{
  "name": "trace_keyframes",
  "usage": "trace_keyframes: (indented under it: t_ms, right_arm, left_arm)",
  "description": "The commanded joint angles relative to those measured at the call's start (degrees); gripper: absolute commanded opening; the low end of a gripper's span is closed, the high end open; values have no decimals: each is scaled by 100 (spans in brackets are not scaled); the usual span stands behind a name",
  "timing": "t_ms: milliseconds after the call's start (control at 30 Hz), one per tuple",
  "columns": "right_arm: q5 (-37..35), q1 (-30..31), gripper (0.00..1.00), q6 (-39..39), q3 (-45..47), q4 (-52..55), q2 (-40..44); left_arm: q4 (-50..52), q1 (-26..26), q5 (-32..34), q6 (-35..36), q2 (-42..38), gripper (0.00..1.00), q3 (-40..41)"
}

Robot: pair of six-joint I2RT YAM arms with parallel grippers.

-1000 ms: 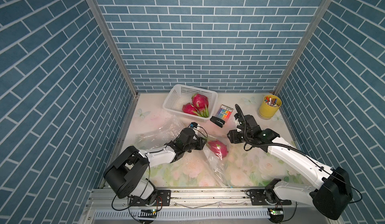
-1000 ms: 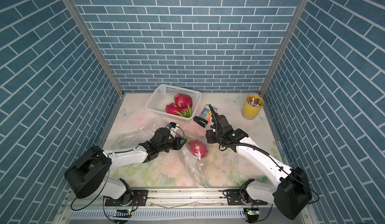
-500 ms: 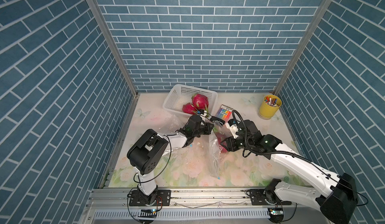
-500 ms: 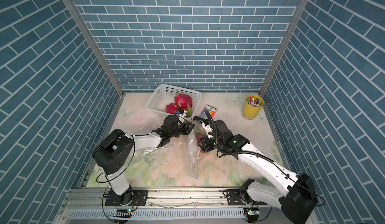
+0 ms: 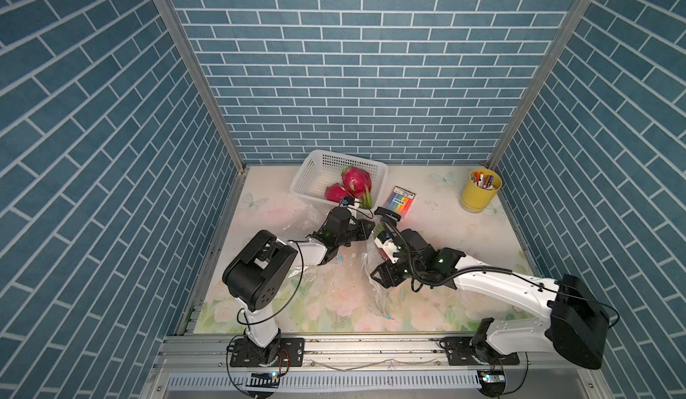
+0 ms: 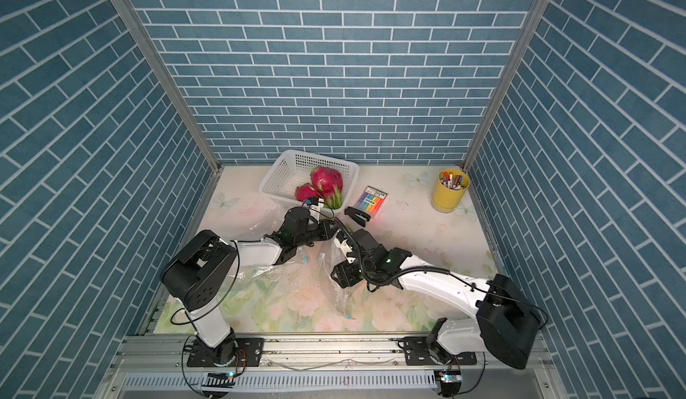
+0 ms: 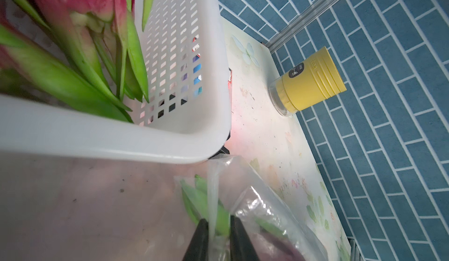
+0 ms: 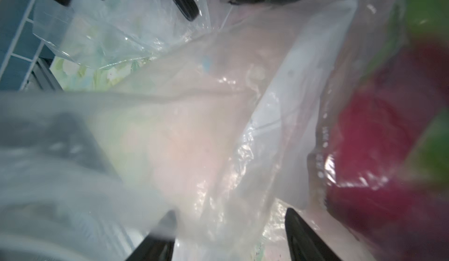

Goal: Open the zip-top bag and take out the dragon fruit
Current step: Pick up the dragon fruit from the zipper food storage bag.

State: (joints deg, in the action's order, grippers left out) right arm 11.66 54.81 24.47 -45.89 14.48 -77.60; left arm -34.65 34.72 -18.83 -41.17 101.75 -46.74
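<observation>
Left claw, stretched forward low, clamps the zip-top bag; right claw, spread apart, has pulled back since earlier.

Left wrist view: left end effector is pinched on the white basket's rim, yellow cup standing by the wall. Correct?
Not quite. The left wrist view shows the left end effector pinched on the clear film of the zip-top bag, not on the rim of the white basket. The rest holds: the yellow cup stands by the wall.
</observation>
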Motion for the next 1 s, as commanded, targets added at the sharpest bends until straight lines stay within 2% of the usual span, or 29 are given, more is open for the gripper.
trace_keyframes:
  t_ms: [0,67,100,133,333,500,633,700,867,900,967]
  right_arm:
    - [-407,65,53,317,-184,-435,-174]
    - [-957,59,23,423,-228,-155,-163]
    - [-1301,59,5,436,-275,111,-130]
    - [-1629,56,0,447,-313,338,-50]
    - [-3585,26,0,609,-519,1403,683]
    - [-4180,-21,0,89,-895,1519,1229]
    - [-4624,-63,0,-413,-1305,1632,1269]
    - [-4751,-105,0,-591,-1416,1585,1315]
    - [-4396,-297,0,-920,-1482,1364,1470]
    - [-4215,-351,0,-943,-1483,1381,1489]
    - [-3861,-402,0,-910,-1451,1434,1524]
  left_arm:
    - [-151,-50,-81,-6,-257,19,148]
    - [-153,-77,-77,-6,-358,19,246]
    - [-147,-97,-69,-5,-406,18,306]
    - [-142,-129,-63,3,-457,18,367]
    - [-172,-221,-68,12,-662,18,735]
    - [-413,-224,-70,-210,-783,18,1129]
    - [-852,-187,-163,-606,-940,18,1502]
    - [-953,-141,-125,-711,-1078,18,1650]
    - [-782,-43,27,-699,-1667,19,1914]
    - [-659,-43,87,-616,-1827,22,1910]
    - [-255,-39,211,-397,-2124,37,1780]
